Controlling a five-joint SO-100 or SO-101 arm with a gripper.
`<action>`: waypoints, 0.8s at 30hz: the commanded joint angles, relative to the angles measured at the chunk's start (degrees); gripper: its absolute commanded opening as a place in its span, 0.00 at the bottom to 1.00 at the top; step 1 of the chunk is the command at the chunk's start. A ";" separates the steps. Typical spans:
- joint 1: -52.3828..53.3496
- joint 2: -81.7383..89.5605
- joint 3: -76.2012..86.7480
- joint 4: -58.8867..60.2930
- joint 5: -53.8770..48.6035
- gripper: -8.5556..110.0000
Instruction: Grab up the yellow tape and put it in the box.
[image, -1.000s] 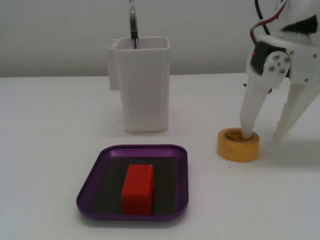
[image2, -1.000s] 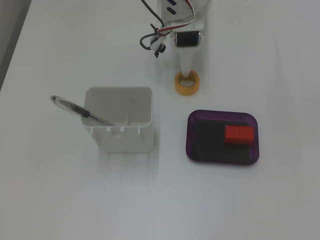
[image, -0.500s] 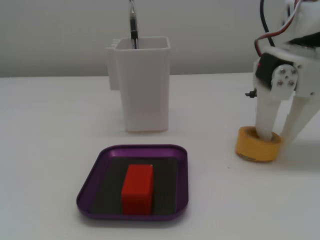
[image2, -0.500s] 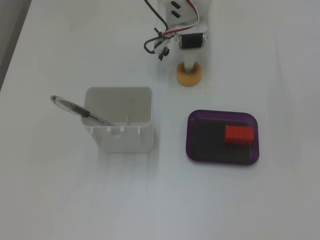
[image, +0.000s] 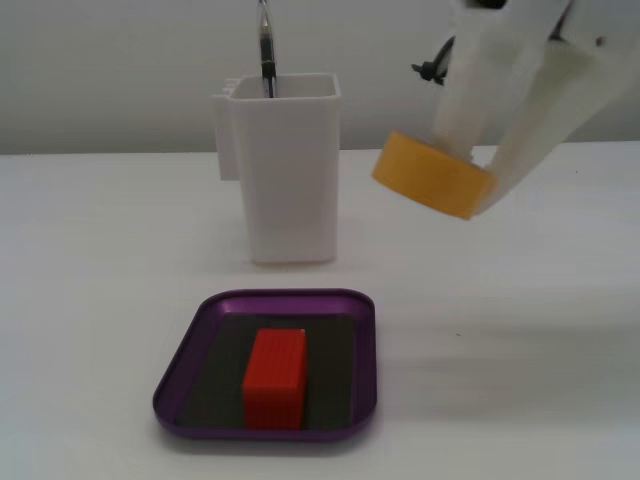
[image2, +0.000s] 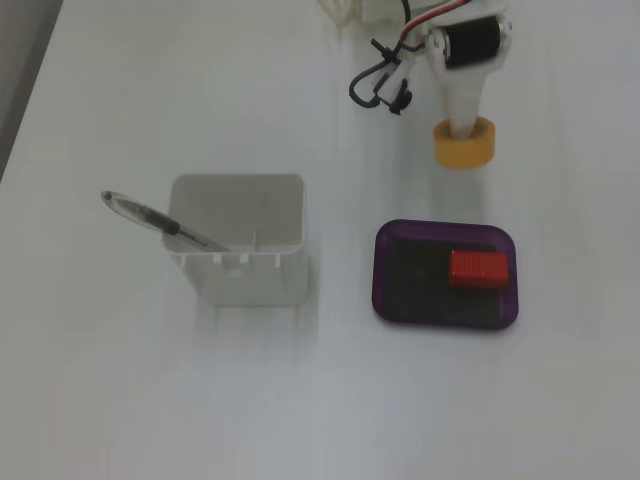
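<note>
The yellow tape (image: 432, 175) is a yellow-orange ring held tilted in the air by my white gripper (image: 478, 185), to the right of the white container and above the table. From above, the tape (image2: 464, 143) hangs at the gripper's tip (image2: 463, 128), just beyond the far edge of the box. One finger goes into the roll's core and the jaws are shut on its wall. The box (image: 365, 345) is a shallow purple tray with a dark floor near the front; it also shows in a fixed view from above (image2: 385, 290). A red block (image: 275, 378) lies inside it.
A tall white plastic container (image: 285, 170) with a pen (image: 266, 50) in it stands behind the tray. From above the container (image2: 240, 240) sits left of the tray. Black cables (image2: 378, 85) hang by the arm.
</note>
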 joint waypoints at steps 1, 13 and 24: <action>0.18 -6.59 -7.21 -0.09 0.00 0.07; 6.42 -25.75 -24.17 0.18 -0.53 0.07; 8.61 -34.54 -27.25 -0.18 -0.62 0.07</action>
